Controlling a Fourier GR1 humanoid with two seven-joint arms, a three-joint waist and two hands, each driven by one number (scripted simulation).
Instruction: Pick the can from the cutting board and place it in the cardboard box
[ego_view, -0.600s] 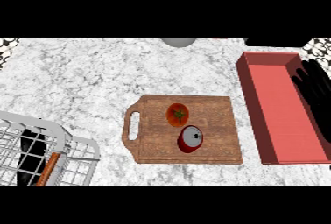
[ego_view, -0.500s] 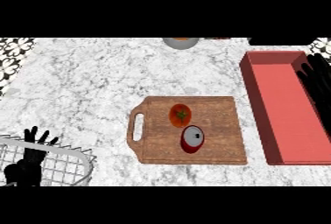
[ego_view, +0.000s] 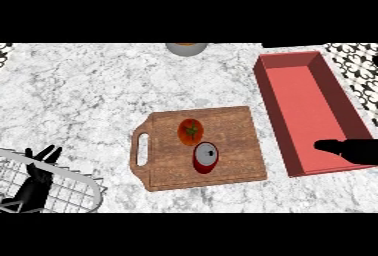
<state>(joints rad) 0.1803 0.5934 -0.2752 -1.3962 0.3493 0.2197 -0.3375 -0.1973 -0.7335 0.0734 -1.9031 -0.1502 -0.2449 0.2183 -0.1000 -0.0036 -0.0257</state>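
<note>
Reach step, nothing grasped: can (ego_view: 206, 157) on cutting board (ego_view: 236, 125), centre frame, beside a tomato (ego_view: 190, 130). Right hand (ego_view: 354, 149) at right edge over red box (ego_view: 301, 90), finger state impossible to tell; left hand (ego_view: 37, 180) lower left, fingers apart. Next: right hand leftward to can.

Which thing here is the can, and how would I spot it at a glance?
Find the wooden cutting board in the middle of the marble counter. Two things sit on it: the can is the one nearer the robot, just below the tomato. Unlike the orange-red tomato with its green stem, the can has a dark red body and a pale grey round lid.

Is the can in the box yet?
No, the can stands on the cutting board beside the tomato; nothing lies in the box.
</note>
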